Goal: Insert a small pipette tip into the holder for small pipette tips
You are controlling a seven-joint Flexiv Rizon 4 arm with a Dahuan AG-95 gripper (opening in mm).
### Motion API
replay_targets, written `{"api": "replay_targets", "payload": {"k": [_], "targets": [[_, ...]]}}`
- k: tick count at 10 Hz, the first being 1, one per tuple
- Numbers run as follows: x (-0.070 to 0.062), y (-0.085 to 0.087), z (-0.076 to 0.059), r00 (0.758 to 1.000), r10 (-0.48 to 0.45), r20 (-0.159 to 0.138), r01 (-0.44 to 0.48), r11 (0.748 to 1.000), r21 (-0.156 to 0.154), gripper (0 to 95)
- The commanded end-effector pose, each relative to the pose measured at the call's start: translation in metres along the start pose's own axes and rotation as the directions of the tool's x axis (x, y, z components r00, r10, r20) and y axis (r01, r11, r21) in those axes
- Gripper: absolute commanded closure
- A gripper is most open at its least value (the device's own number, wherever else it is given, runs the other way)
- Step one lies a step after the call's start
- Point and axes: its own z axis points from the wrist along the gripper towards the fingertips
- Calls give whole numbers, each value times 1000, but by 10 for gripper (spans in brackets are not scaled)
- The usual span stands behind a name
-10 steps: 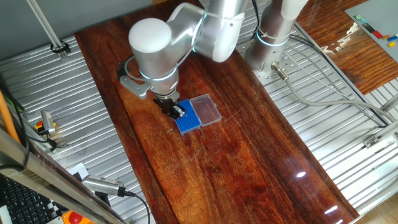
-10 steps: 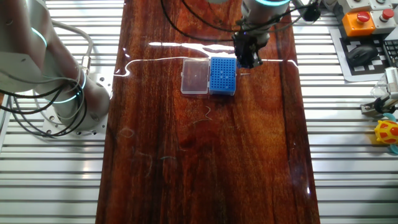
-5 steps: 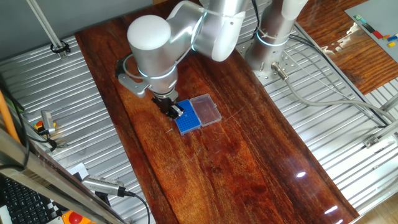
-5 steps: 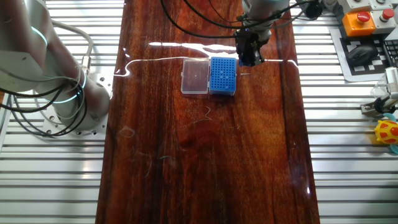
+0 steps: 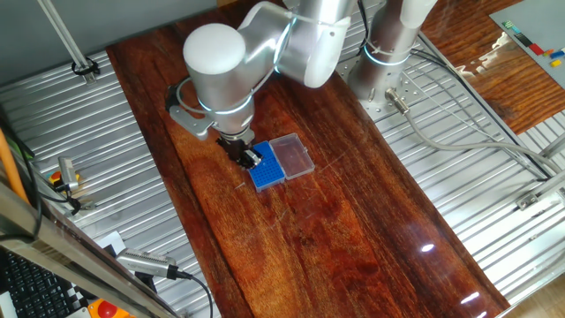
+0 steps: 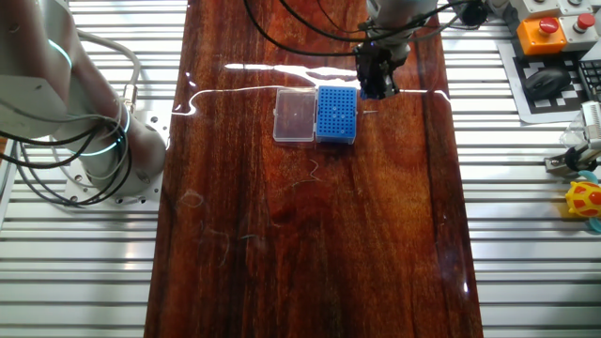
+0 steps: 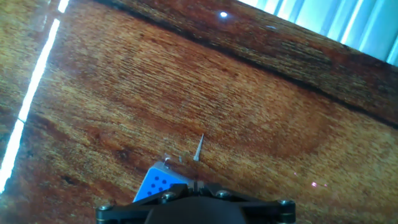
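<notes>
The holder is a small blue square rack with a grid of tiny holes, lying on the wooden table; it also shows in the other fixed view. A clear lid panel is joined to its side. My gripper hangs low at the rack's edge, on the side away from the lid. In the hand view the gripper is shut on a small clear pipette tip that points down at bare wood just beside the rack's corner.
The wooden table is bordered by ribbed metal surfaces. The arm's base stands at the back. An emergency stop box and small objects lie off the table to the right in the other fixed view.
The gripper has shifted very slightly beside the rack's edge. The rack and lid have not moved.
</notes>
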Motion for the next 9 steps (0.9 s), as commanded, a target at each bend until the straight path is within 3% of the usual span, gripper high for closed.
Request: {"api": "replay_targets", "payload": {"k": [1, 4, 5, 7, 9], "targets": [[-3, -3, 8, 1000, 5, 3, -5, 1000, -4, 950], [-12, -7, 22, 1000, 7, 7, -7, 1000, -7, 950], [-15, -7, 26, 1000, 6, 7, -6, 1000, -6, 760], [-20, -8, 36, 1000, 3, 7, -3, 1000, -3, 760], [-20, -8, 36, 1000, 4, 14, -4, 1000, -7, 760]]}}
